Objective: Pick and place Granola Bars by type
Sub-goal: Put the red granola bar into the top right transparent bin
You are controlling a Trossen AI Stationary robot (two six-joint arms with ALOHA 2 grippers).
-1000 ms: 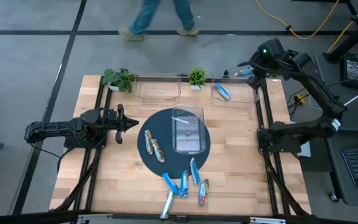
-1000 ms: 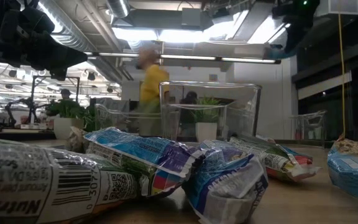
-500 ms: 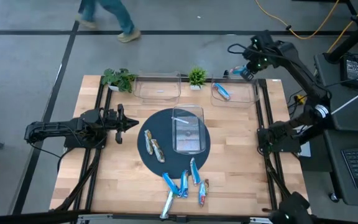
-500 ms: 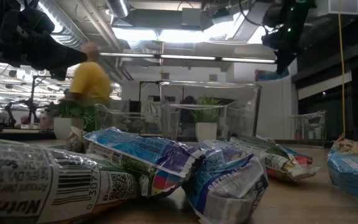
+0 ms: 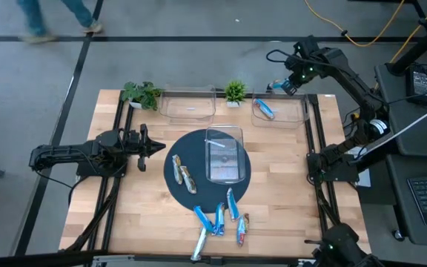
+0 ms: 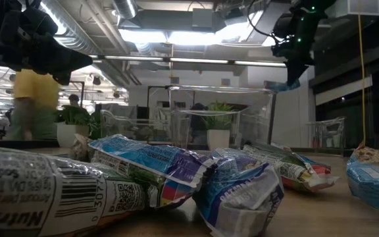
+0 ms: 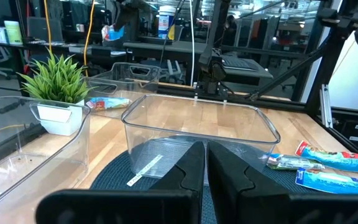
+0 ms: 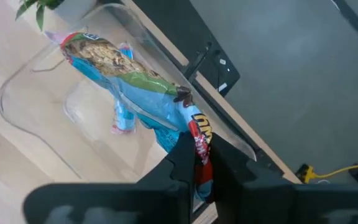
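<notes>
Now your right tool (image 5: 283, 84), clenched on a blue bar (image 8: 143, 93), hangs above the right-hand bin's (image 5: 296, 119) far edge. Lower it inside beside the bar (image 5: 264, 109) already there before releasing. Your left tool (image 5: 156, 147) waits left of the mat, fingers together.

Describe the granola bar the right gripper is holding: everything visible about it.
The held granola bar has a glossy blue wrapper with a photo of granola, a green band and a red-and-yellow logo at the pinched end. The right gripper is shut on that end, so the bar hangs out past the fingers, in the air above the far right clear bin, touching nothing else. One blue bar already lies in that bin.
</notes>
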